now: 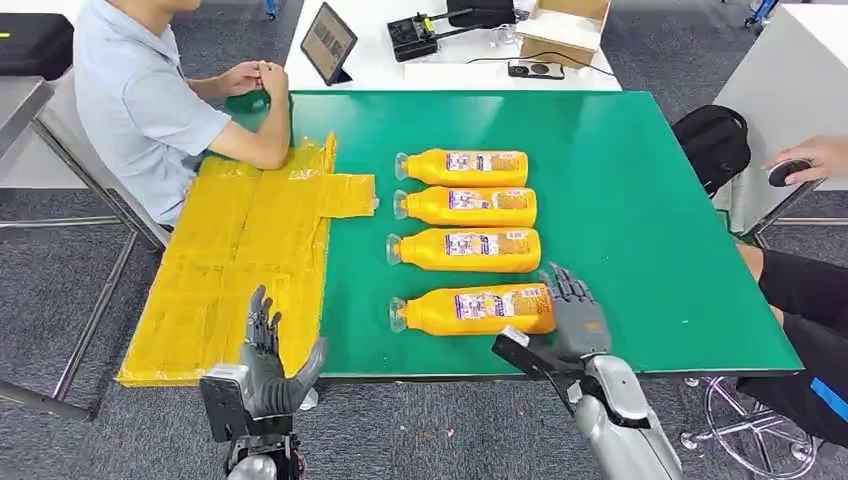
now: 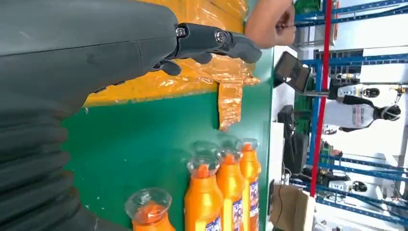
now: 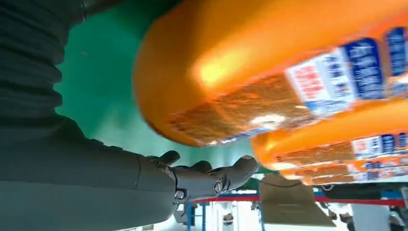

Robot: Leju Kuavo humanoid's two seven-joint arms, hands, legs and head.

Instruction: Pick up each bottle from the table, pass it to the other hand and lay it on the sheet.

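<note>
**Right hand at the nearest bottle**

We see four orange bottles (image 1: 470, 240) lying in a row on the green table (image 1: 650, 220), none on the yellow sheet (image 1: 240, 260). Our right hand (image 1: 572, 318) sits spread at the base of the nearest bottle (image 1: 472, 309), grasping nothing. Our left hand (image 1: 266, 365) hovers unclenched over the sheet's near edge.

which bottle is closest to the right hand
The bottle at the near end of the row of four, by the table's front edge; the right hand is at its base.
</note>
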